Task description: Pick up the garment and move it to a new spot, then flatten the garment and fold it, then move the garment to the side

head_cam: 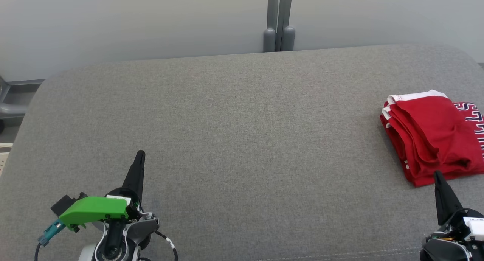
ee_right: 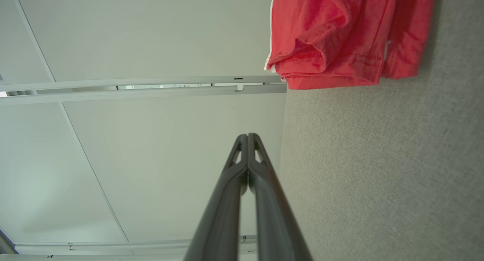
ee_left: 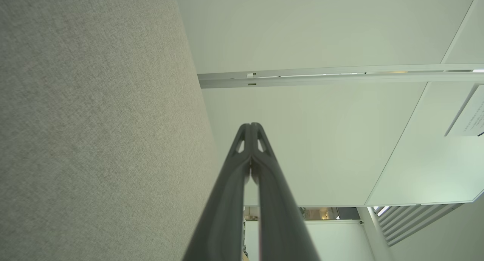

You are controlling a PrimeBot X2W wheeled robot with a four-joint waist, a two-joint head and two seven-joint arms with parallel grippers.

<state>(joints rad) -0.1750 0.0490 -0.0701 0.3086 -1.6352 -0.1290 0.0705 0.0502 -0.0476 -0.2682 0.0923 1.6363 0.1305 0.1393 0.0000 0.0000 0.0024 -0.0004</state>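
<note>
The garment point(head_cam: 431, 132) is cut off by the head view's right edge. Its lettering point(head_cam: 472, 117) is cut there too and cannot be read. In the right wrist view the top edge cuts the garment. The right gripper point(head_cam: 438, 174) has its body cut off at the head view's bottom right corner. The sign point(ee_left: 470, 115) is cut by the left wrist view's right edge, and its print is too small to read.

A folded red garment point(head_cam: 431, 136) lies at the grey fabric surface's point(head_cam: 242, 140) right edge.

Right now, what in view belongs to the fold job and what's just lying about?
Job: red garment, folded at the right; left gripper and right gripper, both shut, empty.
Rest: grey fabric surface under it; pale wall panels; grey posts behind.
</note>
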